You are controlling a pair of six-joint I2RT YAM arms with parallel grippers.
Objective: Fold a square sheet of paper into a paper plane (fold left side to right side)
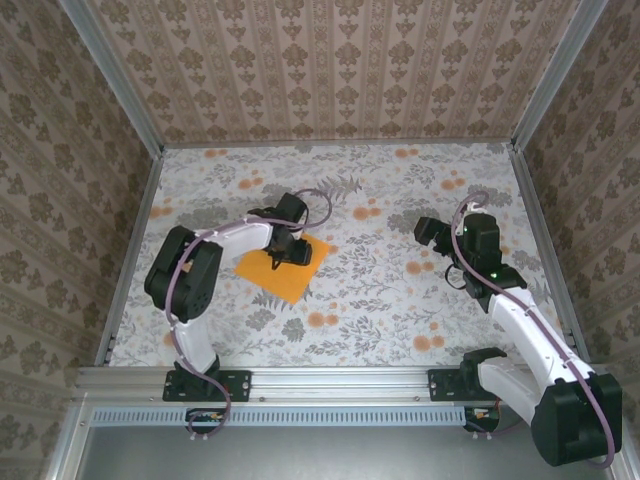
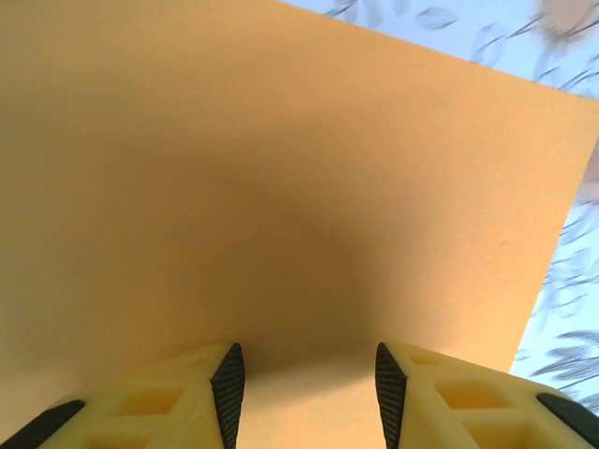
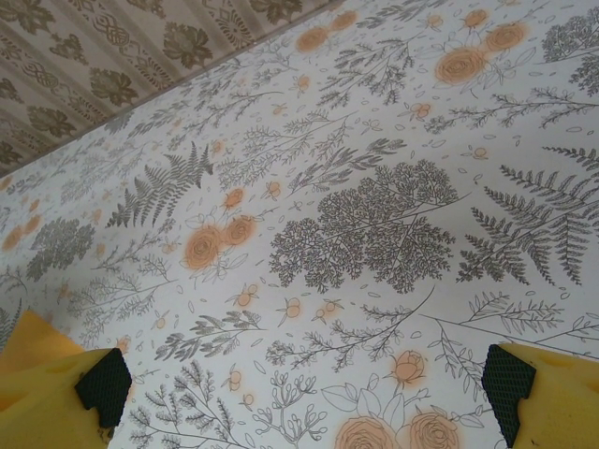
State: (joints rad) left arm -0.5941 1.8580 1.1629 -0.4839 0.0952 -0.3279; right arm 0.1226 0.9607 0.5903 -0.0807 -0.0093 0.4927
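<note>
**Figure: Left gripper poised over the orange sheet; right gripper parked apart**

Top view. The workspace is a floral-patterned table enclosed on three sides by patterned walls, with an aluminium rail along the near edge. The square sheet of paper lies within this enclosure, on the left half of the table. It is turned so that its corners point like a diamond. The left gripper stands over the far part of the sheet and covers its far corner. The right gripper hangs above bare table on the right half, well apart from the sheet.

Left wrist view. The sheet appears as a smooth orange surface beneath the left gripper. Its right edge runs down the frame with table showing beyond it. The two fingers stand moderately parted with paper showing in the gap and nothing pinched between them. A soft shadow falls on the paper just ahead of the tips. Whether the tips touch the paper cannot be told.

Right wrist view. The right gripper is spread wide, its fingers at opposite edges of the frame, with floral table between them and nothing held.
</note>
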